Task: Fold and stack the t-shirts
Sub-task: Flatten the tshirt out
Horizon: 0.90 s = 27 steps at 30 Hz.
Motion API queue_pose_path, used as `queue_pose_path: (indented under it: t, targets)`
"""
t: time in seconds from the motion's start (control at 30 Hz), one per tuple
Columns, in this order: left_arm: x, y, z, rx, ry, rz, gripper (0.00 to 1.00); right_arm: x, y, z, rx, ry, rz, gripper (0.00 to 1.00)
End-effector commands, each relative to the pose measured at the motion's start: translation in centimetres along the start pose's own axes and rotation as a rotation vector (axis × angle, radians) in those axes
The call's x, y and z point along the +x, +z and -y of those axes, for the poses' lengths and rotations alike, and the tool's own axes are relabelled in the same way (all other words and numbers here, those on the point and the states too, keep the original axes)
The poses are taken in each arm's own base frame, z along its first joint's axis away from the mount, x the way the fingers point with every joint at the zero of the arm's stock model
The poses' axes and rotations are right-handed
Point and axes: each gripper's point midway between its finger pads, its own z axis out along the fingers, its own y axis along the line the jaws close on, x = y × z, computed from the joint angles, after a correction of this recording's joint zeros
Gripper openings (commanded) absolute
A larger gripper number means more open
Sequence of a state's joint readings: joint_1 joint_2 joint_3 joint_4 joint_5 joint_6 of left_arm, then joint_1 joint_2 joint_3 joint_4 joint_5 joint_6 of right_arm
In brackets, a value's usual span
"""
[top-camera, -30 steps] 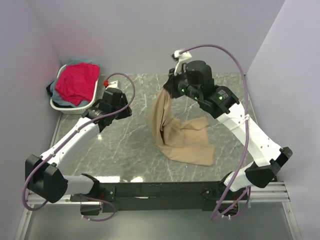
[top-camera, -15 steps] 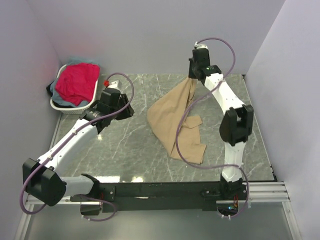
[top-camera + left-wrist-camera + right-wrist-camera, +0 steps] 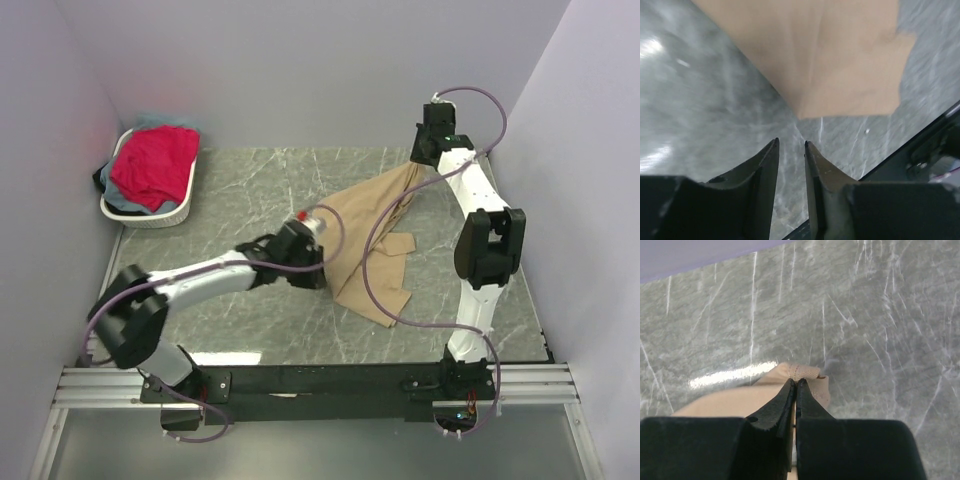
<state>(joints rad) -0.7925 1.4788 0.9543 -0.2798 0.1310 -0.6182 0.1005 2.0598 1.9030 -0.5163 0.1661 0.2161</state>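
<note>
well, your right hand [image 3: 795, 384] clenched a hem of the tan t-shirt [image 3: 360, 230] near the far right corner of the tabletop [image 3: 230, 190]; soft and light, it sagged. its loose corner suited your left hand [image 3: 790, 144], parted and empty.

The right gripper [image 3: 795, 382] pinches the tan t-shirt [image 3: 799, 372] by a hemmed edge, jaws pressed together; grey marble table [image 3: 880, 315] spreads beyond its tips.

Four t-shirts [image 3: 365, 215], one basket [image 3: 150, 218], two grippers [image 3: 791, 142] [image 3: 796, 381]
</note>
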Motion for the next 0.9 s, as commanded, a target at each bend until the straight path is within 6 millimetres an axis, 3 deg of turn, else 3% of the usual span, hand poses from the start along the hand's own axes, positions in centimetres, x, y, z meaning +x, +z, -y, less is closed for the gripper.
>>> queue_pose_path:
  t: [0.0,0.17,0.23,0.33,0.53,0.73,0.87]
  targets:
    - [-0.8,2.8,4.3,0.023,0.006,0.049,0.33,-3.6,-3.9,-0.8,-0.052,0.046,0.108,0.0]
    - [-1.3,5.5,9.3,0.052,0.034,0.039,0.33,-2.8,-4.3,0.1,-0.032,0.052,0.103,0.0]
    - [-1.6,6.3,10.3,0.059,0.039,0.035,0.34,-2.3,-4.3,0.7,-0.025,0.057,0.095,0.0]
    - [-3.8,7.6,12.6,0.085,0.044,0.061,0.41,-2.0,-4.5,1.1,-0.033,0.066,0.09,0.0]
    - [-4.2,11.4,11.7,-0.025,0.052,0.028,0.44,-1.9,-5.1,1.0,-0.048,0.074,0.098,0.0]
    - [-4.4,13.1,11.4,-0.077,0.046,0.022,0.42,-1.8,-5.3,1.2,-0.045,0.079,0.103,0.0]
    - [-3.1,14.0,10.7,-0.116,0.049,-0.017,0.41,-1.6,-5.1,1.5,-0.042,0.081,0.099,0.0]
